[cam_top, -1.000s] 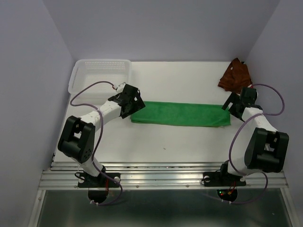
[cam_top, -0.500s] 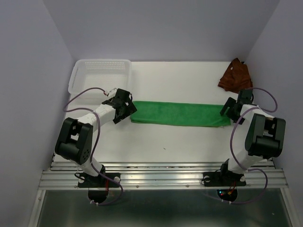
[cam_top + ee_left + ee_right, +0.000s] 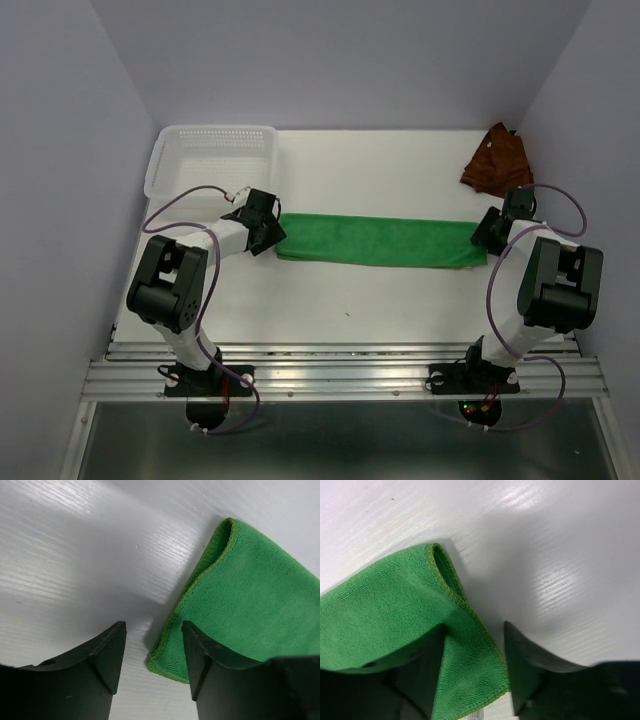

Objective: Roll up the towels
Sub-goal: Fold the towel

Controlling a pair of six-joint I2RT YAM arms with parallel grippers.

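Observation:
The bright green towel (image 3: 380, 241) lies folded in a long strip across the middle of the table. My left gripper (image 3: 268, 232) is low at its left end. In the left wrist view the jaws of the left gripper (image 3: 152, 655) stand partly open around the green towel's (image 3: 240, 605) near corner, with bare table between the left finger (image 3: 102, 655) and the cloth. My right gripper (image 3: 487, 230) is at the right end. There the green towel's (image 3: 385, 615) corner lies between the fingers of the right gripper (image 3: 474, 630), with one finger over the cloth and a thin gap to the other finger (image 3: 525, 665). The rust towel (image 3: 497, 160) sits crumpled at the back right.
A white perforated basket (image 3: 210, 158) stands at the back left, just behind my left arm. Purple walls close in the left, back and right sides. The right wall is close to the right arm and the rust towel.
Both grippers have dropped onto the ends of the green towel and their jaws have narrowed around its corners. The towel itself has not shifted.

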